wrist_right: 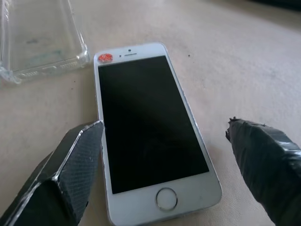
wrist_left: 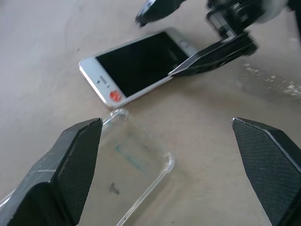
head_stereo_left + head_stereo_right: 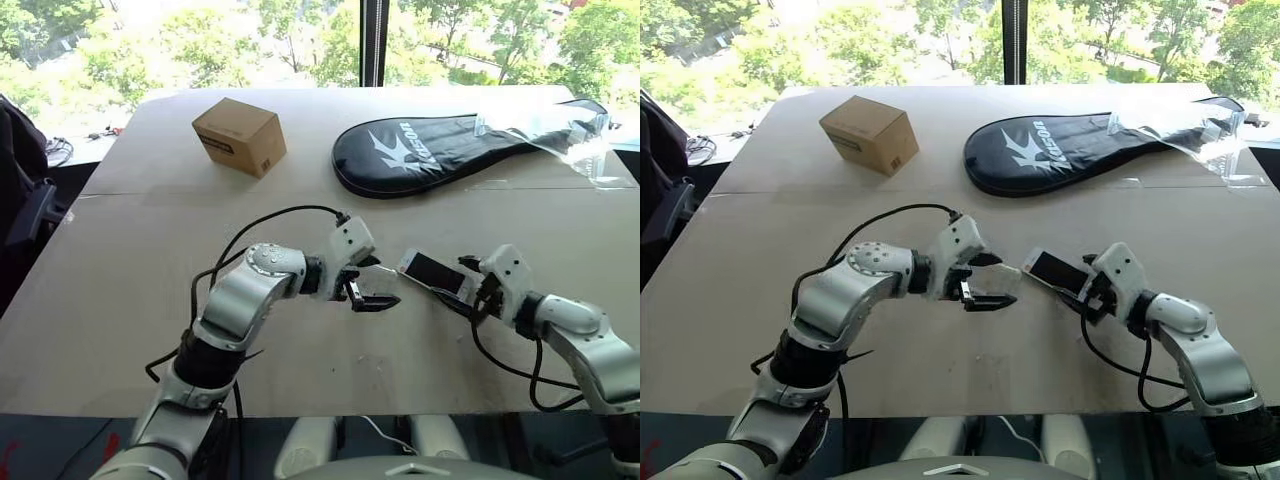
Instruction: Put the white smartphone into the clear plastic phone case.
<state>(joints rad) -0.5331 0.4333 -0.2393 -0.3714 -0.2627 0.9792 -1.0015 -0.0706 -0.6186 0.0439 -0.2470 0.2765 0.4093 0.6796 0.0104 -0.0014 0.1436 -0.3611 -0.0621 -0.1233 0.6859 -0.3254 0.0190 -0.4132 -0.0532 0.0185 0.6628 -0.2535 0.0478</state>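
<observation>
White smartphone (image 1: 150,136), black screen, red dot

Bare table (image 3: 150,300) surrounds phone (image 1: 150,127); case (image 1: 42,37) lies just beside.

Table (image 3: 120,300): pale beige top, a seam running across it.

- Cardboard box (image 3: 239,136): closed, at 11 o'clock, far side.
- Black racket cover (image 3: 440,152): white logo, at 1 o'clock, lying flat.
- Crinkly clear plastic bag (image 3: 560,135): at 2 o'clock, overlapping the cover's end.
- White smartphone (image 1: 148,127): screen up, centre-right.
- Clear plastic phone case (image 2: 134,176): just beside the phone's top end, apart.
</observation>
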